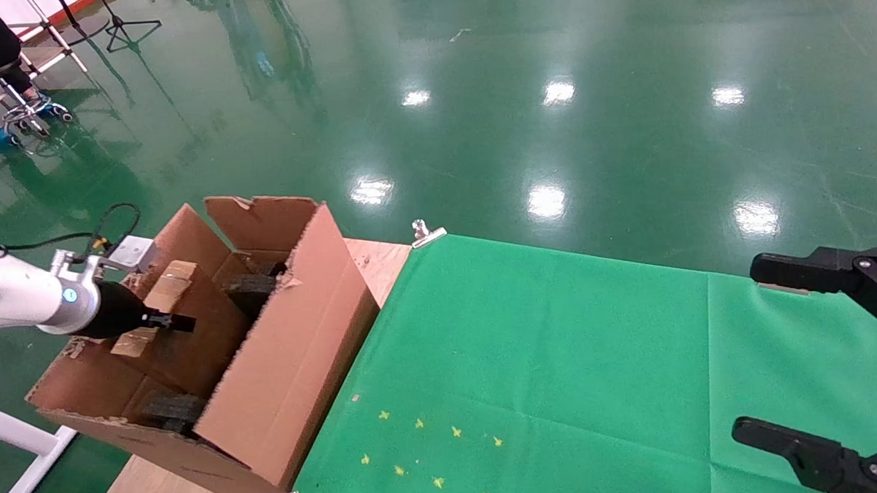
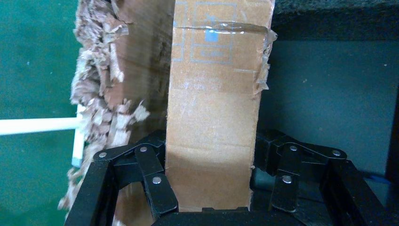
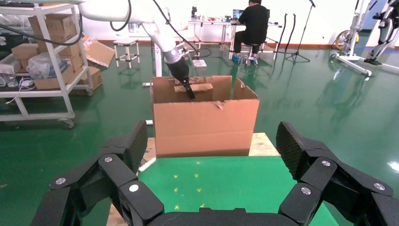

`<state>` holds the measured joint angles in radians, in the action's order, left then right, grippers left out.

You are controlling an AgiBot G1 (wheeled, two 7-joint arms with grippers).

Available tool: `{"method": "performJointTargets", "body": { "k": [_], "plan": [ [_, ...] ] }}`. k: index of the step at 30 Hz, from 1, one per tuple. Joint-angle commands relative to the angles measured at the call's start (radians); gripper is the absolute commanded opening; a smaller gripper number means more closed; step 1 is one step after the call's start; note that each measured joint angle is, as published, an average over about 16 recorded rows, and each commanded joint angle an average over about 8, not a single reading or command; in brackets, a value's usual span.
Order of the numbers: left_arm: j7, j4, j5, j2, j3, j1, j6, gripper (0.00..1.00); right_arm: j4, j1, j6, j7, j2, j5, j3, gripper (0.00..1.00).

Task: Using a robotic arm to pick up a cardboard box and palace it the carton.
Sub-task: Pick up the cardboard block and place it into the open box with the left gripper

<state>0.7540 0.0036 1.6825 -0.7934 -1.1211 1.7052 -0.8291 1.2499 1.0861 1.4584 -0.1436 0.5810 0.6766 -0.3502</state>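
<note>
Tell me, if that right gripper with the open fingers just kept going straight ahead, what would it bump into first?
Probably the carton. The right gripper points straight at its near wall across the green cloth, with nothing between, though depth is hard to judge.

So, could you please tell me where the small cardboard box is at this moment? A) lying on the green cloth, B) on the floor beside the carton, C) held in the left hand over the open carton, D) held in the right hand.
C: the left hand is shut on the cardboard box above the carton, while the right hand hangs open and empty over the green cloth.
</note>
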Motion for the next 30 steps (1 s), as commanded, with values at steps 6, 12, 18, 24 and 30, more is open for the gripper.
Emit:
{"method": "performJointTargets", "body": {
  "k": [6, 12, 18, 24, 30],
  "plan": [
    [0.01, 0.003, -0.006, -0.022, 0.004, -0.042, 0.028, 0.0, 0.0, 0.0, 0.0, 0.0, 0.0, 0.0, 0.0, 1.0],
    [0.024, 0.006, -0.014, -0.042, 0.01, -0.084, 0.057, 0.0, 0.0, 0.0, 0.0, 0.0, 0.0, 0.0, 0.0, 1.0],
    [0.047, 0.01, -0.024, -0.063, 0.017, -0.119, 0.079, 0.02, 0.0, 0.0, 0.0, 0.0, 0.0, 0.0, 0.0, 1.0],
    [0.064, 0.013, -0.027, -0.076, 0.019, -0.137, 0.094, 0.77, 0.0, 0.0, 0.0, 0.0, 0.0, 0.0, 0.0, 1.0],
    [0.067, 0.014, -0.027, -0.079, 0.019, -0.141, 0.097, 1.0, 0.0, 0.0, 0.0, 0.0, 0.0, 0.0, 0.0, 1.0]
  ]
}}
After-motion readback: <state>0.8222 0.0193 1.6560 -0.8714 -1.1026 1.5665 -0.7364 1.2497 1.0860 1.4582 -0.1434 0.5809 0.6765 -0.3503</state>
